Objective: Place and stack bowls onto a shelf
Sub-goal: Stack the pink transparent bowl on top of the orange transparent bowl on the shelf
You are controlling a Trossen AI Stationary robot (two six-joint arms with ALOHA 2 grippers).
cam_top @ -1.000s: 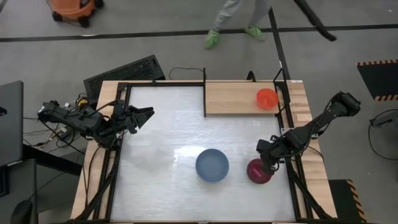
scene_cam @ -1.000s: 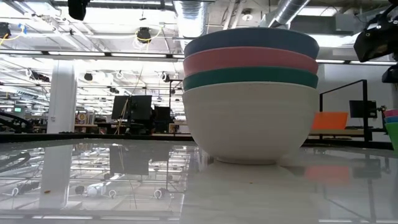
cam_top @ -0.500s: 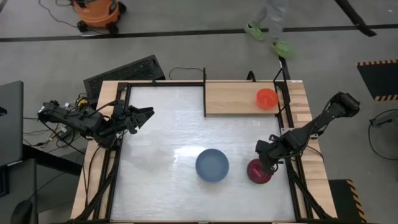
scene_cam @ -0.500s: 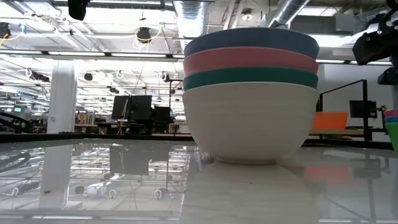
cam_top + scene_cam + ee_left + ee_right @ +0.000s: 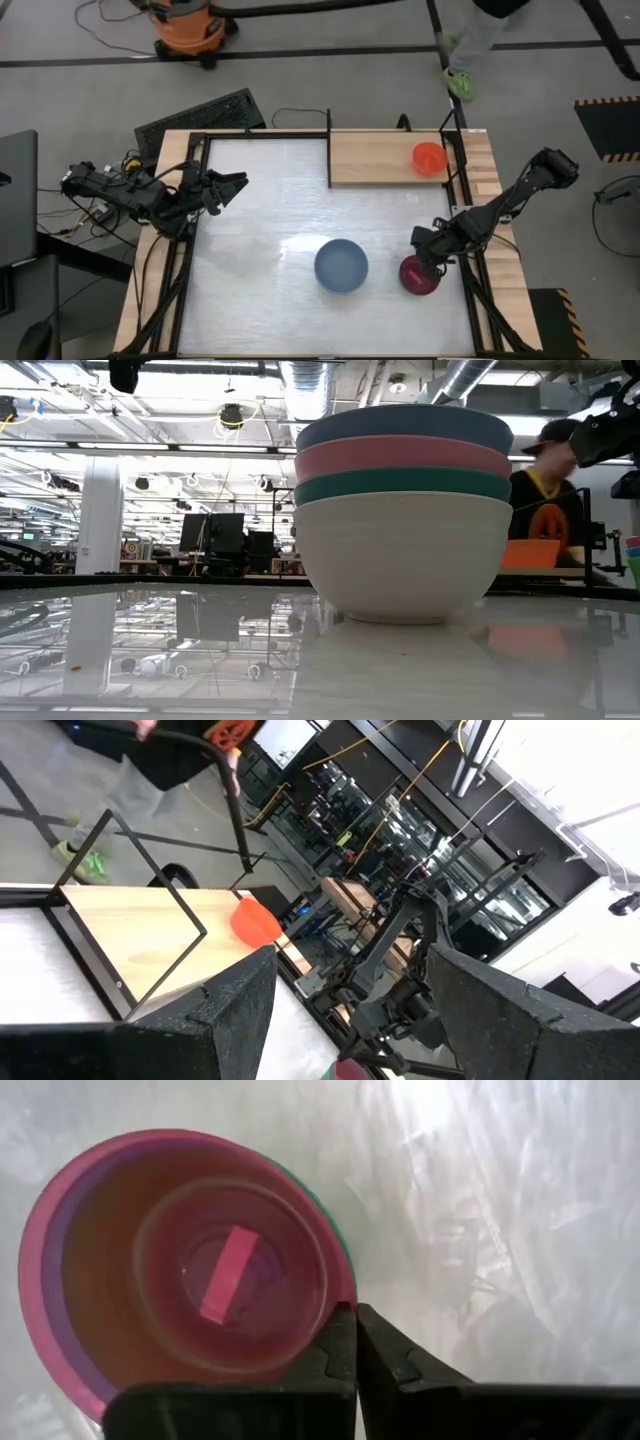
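A stack of larger bowls (image 5: 341,265), blue on top over pink, teal and white (image 5: 403,510), stands on its white base mid-table. Nearer the right edge, a maroon bowl (image 5: 420,276) is nested on top of blue and green small bowls (image 5: 335,1230). My right gripper (image 5: 428,258) is shut on the maroon bowl's rim. A red bowl (image 5: 430,158) rests on the wooden shelf (image 5: 380,158) at the far right. My left gripper (image 5: 235,185) hangs open over the table's left edge, touching nothing. My right gripper (image 5: 355,1312) pinches the maroon bowl's rim (image 5: 345,1292) on its far side, one finger (image 5: 335,1345) inside the bowl and one (image 5: 385,1355) outside. The fingers come from above, slanting down. The bowl sits upright, nested in the small stack.
Black posts (image 5: 329,150) frame the shelf, and one edges the plank on the left. White tabletop (image 5: 260,210) stretches between the left arm and the bowls. A person (image 5: 545,510) stands beyond the far edge, with an orange vacuum (image 5: 185,30) on the floor.
Neither gripper has visibly moved, and the bowls stay where they were. Beyond the far edge, a person has walked toward the right and now shows in the low view. The orange vacuum has rolled right along the floor.
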